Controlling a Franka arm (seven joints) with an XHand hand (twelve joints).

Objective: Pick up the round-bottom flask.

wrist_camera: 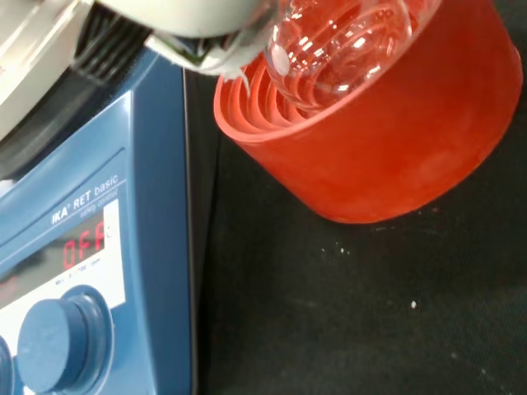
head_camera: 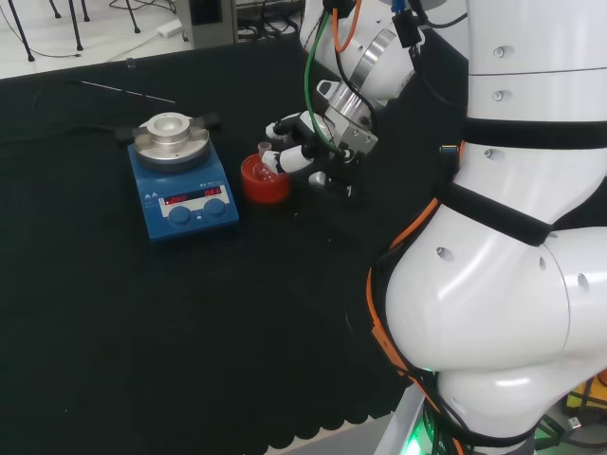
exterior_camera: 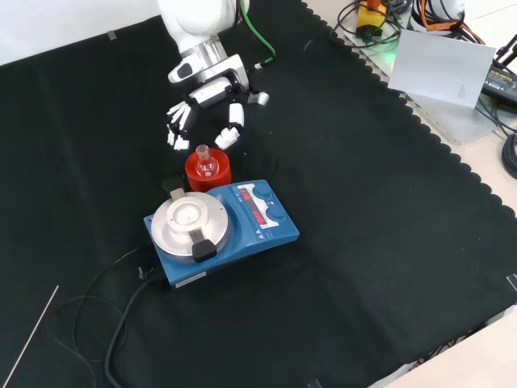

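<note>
Round-bottom flask [exterior_camera: 205, 161] sits in red ribbed stand [exterior_camera: 208, 174] on desk [exterior_camera: 363, 202], just below my fingertips [exterior_camera: 229, 138]. My hand [exterior_camera: 203, 109] hovers above it, fingers spread, holding nothing. Grasp and lift not yet done.

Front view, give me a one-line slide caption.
Open hand poised just above the round-bottom flask in its red ribbed stand, beside a blue stirrer plate.
</note>
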